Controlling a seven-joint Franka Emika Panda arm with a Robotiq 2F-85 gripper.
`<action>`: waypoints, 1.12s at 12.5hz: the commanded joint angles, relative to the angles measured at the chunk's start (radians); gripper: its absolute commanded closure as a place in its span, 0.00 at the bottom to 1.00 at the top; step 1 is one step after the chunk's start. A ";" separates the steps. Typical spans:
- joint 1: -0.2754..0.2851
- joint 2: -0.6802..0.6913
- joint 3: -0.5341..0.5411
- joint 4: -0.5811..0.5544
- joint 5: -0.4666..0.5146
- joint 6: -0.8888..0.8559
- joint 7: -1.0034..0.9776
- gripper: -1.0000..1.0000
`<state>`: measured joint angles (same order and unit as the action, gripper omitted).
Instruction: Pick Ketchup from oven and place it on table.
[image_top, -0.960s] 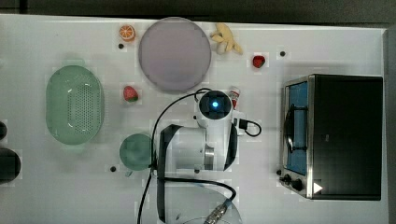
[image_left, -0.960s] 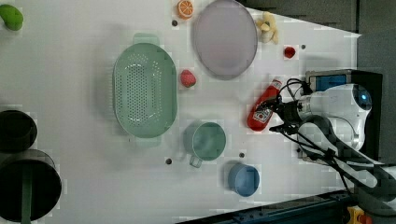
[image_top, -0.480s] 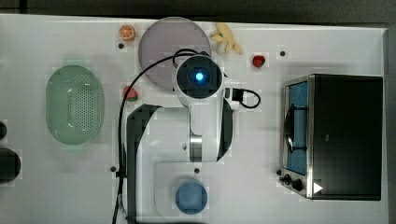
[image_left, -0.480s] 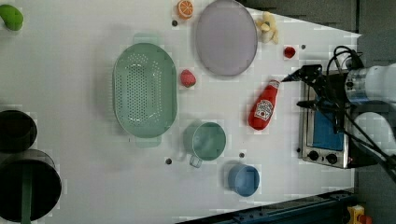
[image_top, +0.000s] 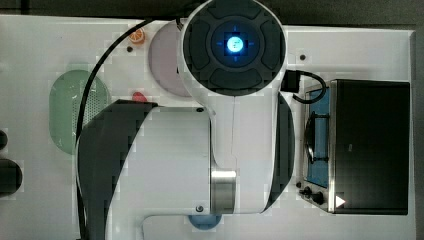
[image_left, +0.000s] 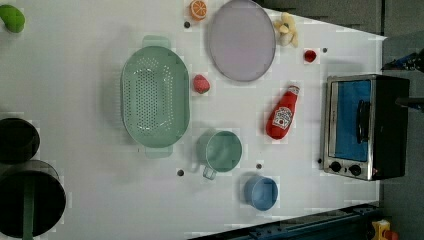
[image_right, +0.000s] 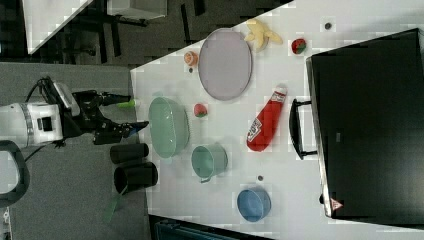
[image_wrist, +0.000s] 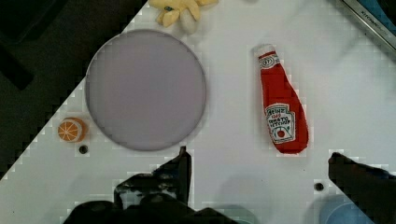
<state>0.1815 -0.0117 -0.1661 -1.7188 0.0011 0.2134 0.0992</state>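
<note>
The Ketchup (image_left: 282, 112) lies on its side on the white table (image_left: 75, 75), its white cap pointing past the purple plate, just off the oven's front. It also appears as the Ketchup (image_right: 265, 125) and the Ketchup (image_wrist: 280, 116). The oven (image_left: 365, 127) stands with its glass door shut; its black top fills the oven (image_top: 370, 145) and the oven (image_right: 370, 125). My gripper (image_right: 130, 112) hangs high above the table, open, with nothing between its fingers. From the wrist, the gripper (image_wrist: 259, 163) is well clear of the bottle.
A purple plate (image_left: 242, 40), green colander (image_left: 155, 97), green mug (image_left: 222, 150) and blue cup (image_left: 261, 192) share the table. A strawberry (image_left: 201, 84), orange slice (image_left: 198, 9) and banana (image_left: 286, 27) lie nearby. Black containers (image_left: 20, 165) stand at the left view's left edge.
The arm has lifted away from the Ketchup and risen toward the top camera, now covering much of the top view. The bottle stays lying on the table.
</note>
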 joint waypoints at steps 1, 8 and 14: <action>-0.020 0.032 -0.018 0.067 0.009 -0.162 0.023 0.00; -0.020 0.038 -0.025 0.091 0.009 -0.191 0.023 0.00; -0.020 0.039 -0.025 0.088 0.009 -0.192 0.023 0.00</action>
<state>0.1572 0.0586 -0.1870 -1.6230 0.0138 0.0286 0.0992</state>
